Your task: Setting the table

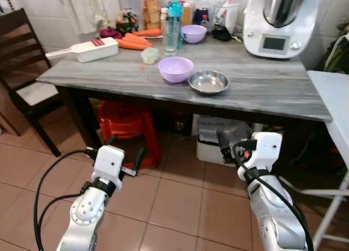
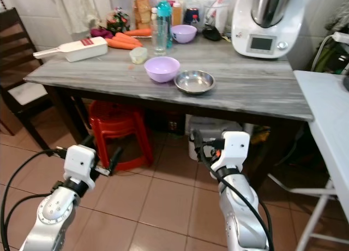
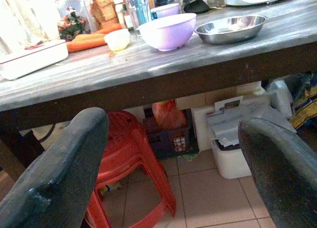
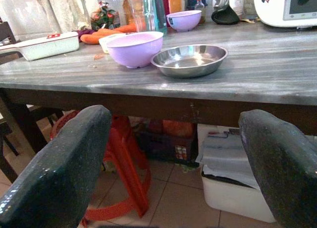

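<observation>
Evidently both the left gripper (image 1: 124, 158) and right gripper (image 1: 227, 144) hung wide open and empty in front of the table (image 1: 262, 90), apparently staged for reaching the purple bowl (image 1: 175, 69) and steel dish (image 1: 209, 82).

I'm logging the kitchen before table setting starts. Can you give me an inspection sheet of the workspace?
Surface: grey wooden table, front right part bare.
Job's things: lilac bowl beside steel dish, near the front edge; smaller lilac bowl at the back.
Clutter: carrots, white grater, teal bottle, jars, food processor.
Grippers: left end effector and right end effector open, empty, in front of the table.
Cables: black cable looping along the left arm, another on the right.
Surroundings: red stool and white bin under the table, dark chair at left.
</observation>
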Tool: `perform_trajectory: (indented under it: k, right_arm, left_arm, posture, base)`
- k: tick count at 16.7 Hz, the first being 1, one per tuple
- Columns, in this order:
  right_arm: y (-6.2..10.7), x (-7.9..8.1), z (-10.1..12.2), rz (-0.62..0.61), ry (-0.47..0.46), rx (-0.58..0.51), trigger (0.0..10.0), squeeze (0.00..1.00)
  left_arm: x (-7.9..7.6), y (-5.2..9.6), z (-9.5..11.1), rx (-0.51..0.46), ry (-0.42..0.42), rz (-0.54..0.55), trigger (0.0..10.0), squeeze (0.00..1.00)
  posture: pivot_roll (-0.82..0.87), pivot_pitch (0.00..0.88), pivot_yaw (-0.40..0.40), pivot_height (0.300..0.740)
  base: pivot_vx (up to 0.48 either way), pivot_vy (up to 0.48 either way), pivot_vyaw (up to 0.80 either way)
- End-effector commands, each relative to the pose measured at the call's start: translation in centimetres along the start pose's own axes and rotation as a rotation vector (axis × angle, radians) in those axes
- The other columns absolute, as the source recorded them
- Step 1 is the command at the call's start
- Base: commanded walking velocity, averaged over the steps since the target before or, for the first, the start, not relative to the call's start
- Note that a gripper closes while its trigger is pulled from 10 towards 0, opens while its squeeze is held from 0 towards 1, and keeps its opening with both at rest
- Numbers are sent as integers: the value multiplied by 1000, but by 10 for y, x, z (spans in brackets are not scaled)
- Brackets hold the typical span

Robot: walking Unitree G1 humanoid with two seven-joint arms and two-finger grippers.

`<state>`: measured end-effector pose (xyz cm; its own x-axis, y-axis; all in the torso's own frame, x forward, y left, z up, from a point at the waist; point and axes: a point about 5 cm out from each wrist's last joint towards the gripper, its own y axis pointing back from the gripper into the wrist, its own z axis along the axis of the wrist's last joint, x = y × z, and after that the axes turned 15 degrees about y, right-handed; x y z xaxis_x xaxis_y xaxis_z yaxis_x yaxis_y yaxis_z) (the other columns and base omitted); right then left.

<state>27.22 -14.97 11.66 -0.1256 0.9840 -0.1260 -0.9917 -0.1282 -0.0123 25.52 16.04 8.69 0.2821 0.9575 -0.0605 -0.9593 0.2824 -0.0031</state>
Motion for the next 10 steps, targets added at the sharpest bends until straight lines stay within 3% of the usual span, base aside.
perform_trajectory:
  k: [1,8,10]
  right_arm:
    - [-2,-3,2,-16,2,-7,10000,0]
    - [-3,-3,1,-21,3,-7,10000,0]
    - [-3,-4,1,-21,4,-4,10000,0]
  left_arm:
    - [-1,-2,5,-11,3,-19,10000,0]
    - [-4,-4,5,-5,21,-49,10000,0]
    - [-5,-5,4,-3,27,-55,10000,0]
  posture:
    - [54,0,27,740]
    - [50,0,32,740]
    - [49,0,29,740]
  base:
    - [0,0,0]
    - [0,0,-509]
    - [0,0,0]
